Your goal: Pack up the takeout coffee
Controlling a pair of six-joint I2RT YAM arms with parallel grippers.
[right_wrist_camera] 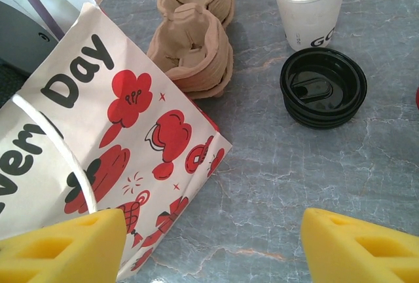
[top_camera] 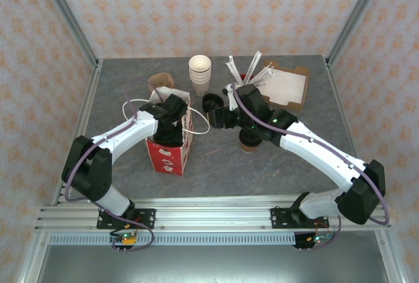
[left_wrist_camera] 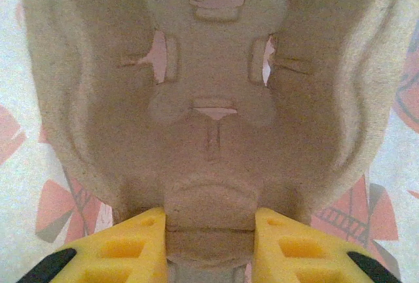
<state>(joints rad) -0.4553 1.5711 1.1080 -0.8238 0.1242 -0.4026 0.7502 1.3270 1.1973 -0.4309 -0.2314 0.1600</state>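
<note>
- As I watch from above, the takeout coffee point(top_camera: 247, 143) stands near the middle of the table point(top_camera: 216, 178), to the right of the red-and-white paper bag point(top_camera: 169, 158) and well away from every edge.
- Only a small part of the coffee is hidden under the right arm point(top_camera: 308, 145). I see its round black lid above a short tan-brown side.
- The bag stands upright, left of the middle, with its mouth open upward. The left arm point(top_camera: 124, 135) reaches down into it.
- The yellow fingers of the left gripper point(left_wrist_camera: 209, 244) are drawn partway in. They pinch a moulded grey-brown pulp cup carrier point(left_wrist_camera: 209, 99) by a tab at its edge. The bag's red print shows on both sides of the carrier.
- The yellow fingers of the right gripper point(right_wrist_camera: 213, 244) are spread wide with nothing between them. It hovers over bare table beside the bag's lower corner.
- Toward the far edge stands a stack of lidless cream cups point(top_camera: 200, 73), with a pile of loose black lids point(top_camera: 211, 103) just in front of it.
- A stack of spare pulp carriers point(right_wrist_camera: 196, 34) lies near the bag.
</note>
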